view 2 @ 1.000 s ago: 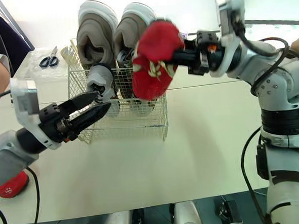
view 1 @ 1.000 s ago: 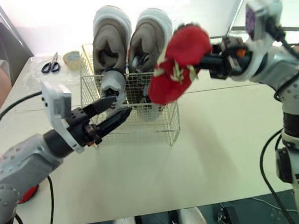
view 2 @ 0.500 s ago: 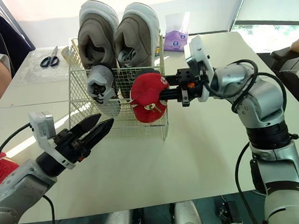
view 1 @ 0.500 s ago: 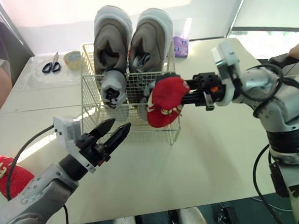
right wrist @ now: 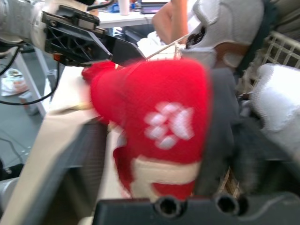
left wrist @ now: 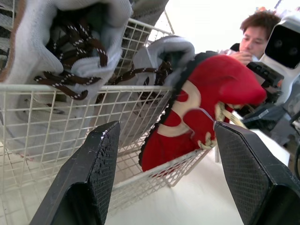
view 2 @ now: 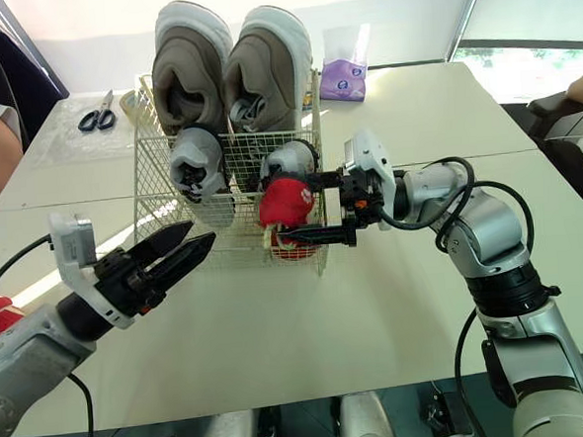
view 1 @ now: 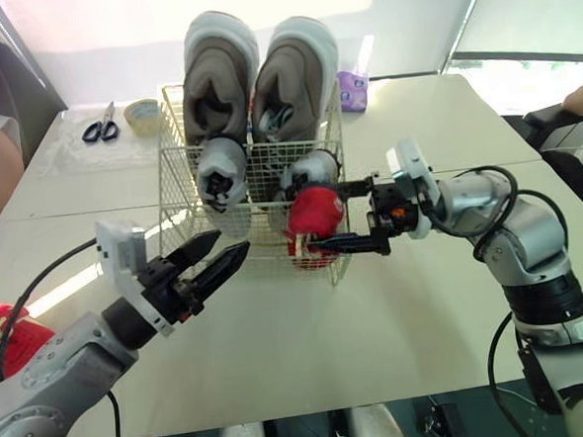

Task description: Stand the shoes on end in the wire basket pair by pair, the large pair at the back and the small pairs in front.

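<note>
Through the head cameras, my right claw [view 1: 326, 216] is spread about as wide as the red shoe [view 2: 286, 204] is releasing, one finger above the shoe and one below. The shoe sits in the front right corner of the wire basket [view 1: 177, 201]. Just past the claw's tips stands the small grey pair [view 1: 308, 168], and beyond that the large grey pair [view 1: 221, 79] fills the back. My left claw [view 1: 232, 244] hovers open and empty in front of the basket, well apart from the right one. The second red shoe [view 1: 6, 330] lies to the left of it, near the table edge. In the left wrist view, framed between that claw's pads [left wrist: 93, 183], the red shoe leans rather than stands. Its lower part is behind the front wires and its top is above the rim. In the right wrist view the shoe packs the gap between my fingers. My worry is letting go while it leans, because it could tip over the front rim or slump onto the grey shoe. A lace could also catch a finger as I back out and drag the shoe, or the light basket, along.
</note>
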